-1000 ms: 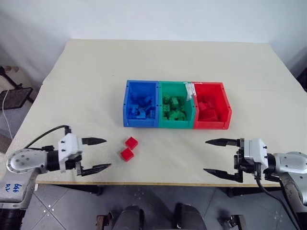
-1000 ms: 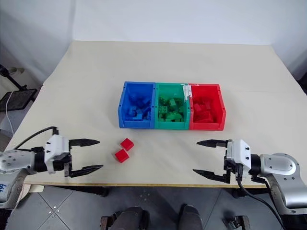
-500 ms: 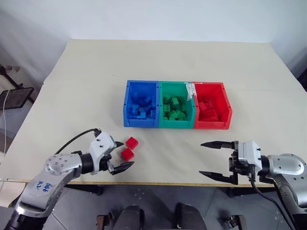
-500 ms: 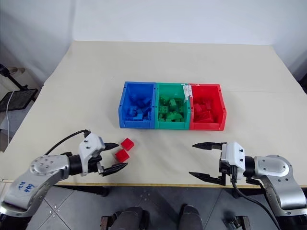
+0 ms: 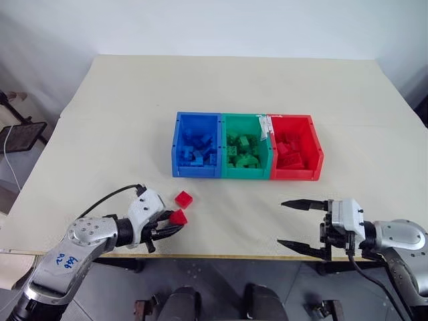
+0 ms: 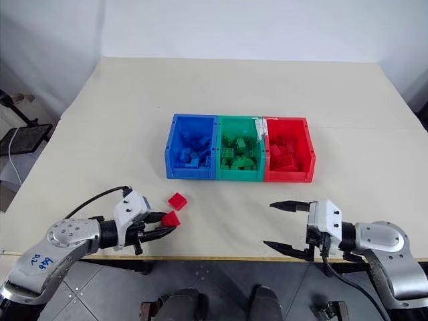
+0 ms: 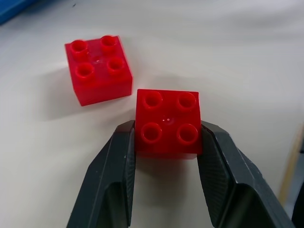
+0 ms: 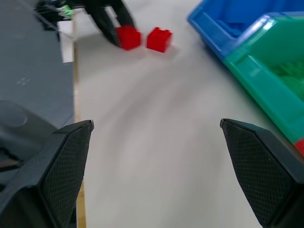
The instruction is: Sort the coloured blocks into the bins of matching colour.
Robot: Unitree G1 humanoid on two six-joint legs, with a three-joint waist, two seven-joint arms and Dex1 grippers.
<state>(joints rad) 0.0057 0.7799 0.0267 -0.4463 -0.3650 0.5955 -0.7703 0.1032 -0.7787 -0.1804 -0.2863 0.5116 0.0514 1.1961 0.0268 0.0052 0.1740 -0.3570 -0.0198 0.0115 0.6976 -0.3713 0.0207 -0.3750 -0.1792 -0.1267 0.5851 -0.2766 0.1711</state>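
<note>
Left wrist view settles the grip: the left tool (image 7: 167, 137) has its two black fingers pressed against opposite side faces of a red block (image 7: 167, 122), studs up, with the block still sitting on the desk (image 7: 237, 52). A second red block (image 7: 98, 69) lies just beside it, apart by a narrow gap and turned a little askew, farther from the wrist.

From the head camera, the pinched block (image 5: 178, 217) sits near the front edge of the desk, on the robot's left side. The three joined bins lie farther back and to the right of it: the blue bin (image 5: 176, 144) nearest, the green bin (image 5: 225, 175) in the middle, and the red bin (image 5: 317, 155) at the far right end of the row. All three already hold blocks of their own colour.

That is the relation the coming move turns on. The matching bin is the one farthest from the left tool, so the carry probably has to go up, back and across past the blue and green bins, high enough to clear their walls.

The right tool (image 5: 302, 225) hangs over the front edge on the right with its fingers spread wide and nothing between them. It is the nearer one to the red bin.
</note>
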